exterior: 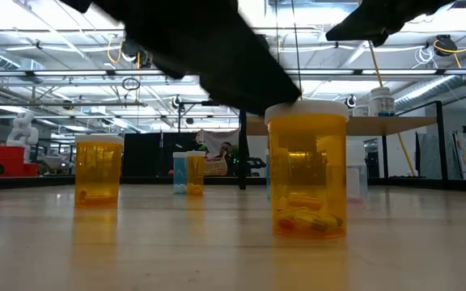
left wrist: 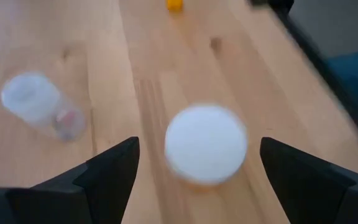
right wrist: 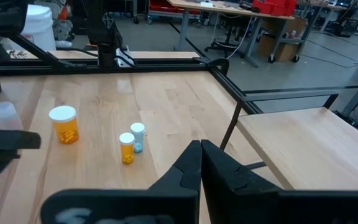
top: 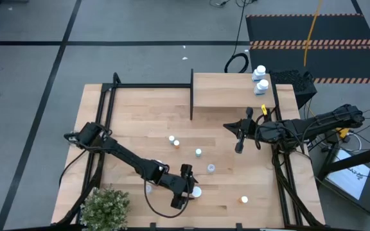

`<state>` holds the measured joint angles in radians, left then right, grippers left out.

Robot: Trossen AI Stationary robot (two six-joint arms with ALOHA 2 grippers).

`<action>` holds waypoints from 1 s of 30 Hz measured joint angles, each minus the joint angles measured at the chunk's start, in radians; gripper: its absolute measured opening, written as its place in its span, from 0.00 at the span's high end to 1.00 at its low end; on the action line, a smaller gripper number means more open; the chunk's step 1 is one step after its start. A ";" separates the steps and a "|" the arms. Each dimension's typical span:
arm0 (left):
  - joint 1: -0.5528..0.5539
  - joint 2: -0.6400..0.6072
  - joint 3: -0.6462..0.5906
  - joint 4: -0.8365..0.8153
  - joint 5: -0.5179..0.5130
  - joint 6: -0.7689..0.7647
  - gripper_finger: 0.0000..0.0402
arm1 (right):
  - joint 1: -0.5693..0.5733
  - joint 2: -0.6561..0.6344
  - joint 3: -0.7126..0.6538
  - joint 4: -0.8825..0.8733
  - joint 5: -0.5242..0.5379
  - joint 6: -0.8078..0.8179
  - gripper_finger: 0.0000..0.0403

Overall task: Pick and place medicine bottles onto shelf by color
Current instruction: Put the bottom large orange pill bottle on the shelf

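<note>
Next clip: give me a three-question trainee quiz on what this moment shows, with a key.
1. True or false: the left gripper has its jaws closed on the white-capped orange medicine bottle.
2. How many white-capped bottles already stand on the raised light-wood shelf?
3. The right gripper is: A shut, holding nothing; B open; C carrying a bottle.

Key: 1 false, the jaws stand open on either side of it; 2 two; 3 A.
</note>
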<state>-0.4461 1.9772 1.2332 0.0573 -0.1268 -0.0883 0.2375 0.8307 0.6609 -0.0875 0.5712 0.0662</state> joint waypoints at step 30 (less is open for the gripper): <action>0.015 0.037 0.000 0.028 0.027 0.031 0.17 | 0.000 0.000 0.000 0.000 0.000 0.000 1.00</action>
<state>-0.4313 2.0138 1.2329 0.0852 -0.0994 -0.0570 0.2375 0.8307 0.6609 -0.0879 0.5713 0.0662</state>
